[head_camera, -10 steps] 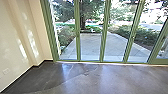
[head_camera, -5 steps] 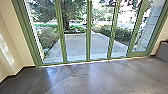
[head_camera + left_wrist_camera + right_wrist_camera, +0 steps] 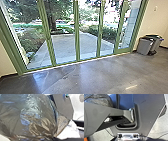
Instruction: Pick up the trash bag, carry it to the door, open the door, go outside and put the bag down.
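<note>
I can't read any text, label, brand, number or sign in the views I have here.
</note>
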